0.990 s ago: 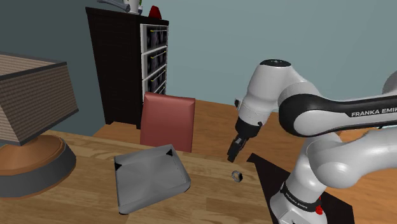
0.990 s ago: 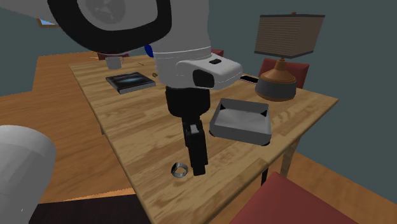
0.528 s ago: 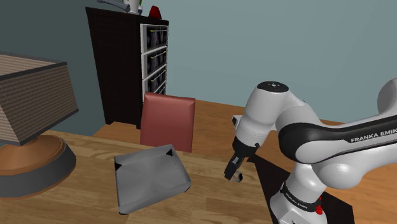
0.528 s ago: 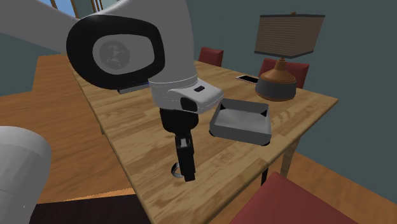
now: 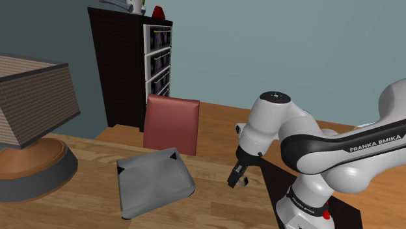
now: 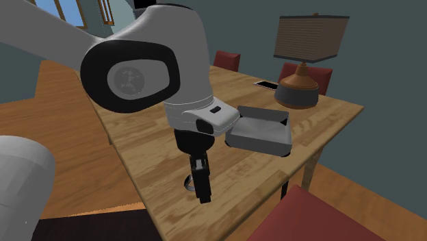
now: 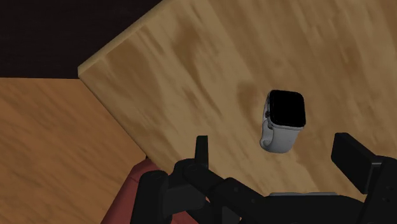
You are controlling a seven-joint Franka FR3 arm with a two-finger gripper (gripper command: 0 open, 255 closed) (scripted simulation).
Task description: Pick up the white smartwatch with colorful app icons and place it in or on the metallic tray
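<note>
Now: the all-black two-finger gripper (image 5: pixel 234 180) hangs low over the light wooden desk (image 5: pixel 215 209), close to the edge nearest the stand and right at the watch.

Gripper state: released. In the wrist view its fingers (image 7: pixel 201 153) stand wide apart with the watch between them, and neither appears to touch it.

Watch: a small smartwatch with a pale grey-white band and a square face (image 7: pixel 284 118) stands on its looped band on the desk, not far from a desk corner. The face is drawn black, with no coloured icons to be seen.

Tray: a square grey metallic tray with raised walls (image 6: pixel 260 142) sits on the same desk, well apart from the watch and toward the shoulder view's left. Its inside looks bare.

Done so far: by my reading, the approach is finished or nearly so, since the gripper brackets the watch. Nothing is grasped or lifted yet.

Left to do: close on the watch, lift it, carry it across the desk to the tray and let go there. That is most of the task.

Progress estimate: early, at the pre-grasp stage.

Likely catch: the watch is low, so the fingers probably need to reach the desk surface before closing, or they may slip over the band.
</note>
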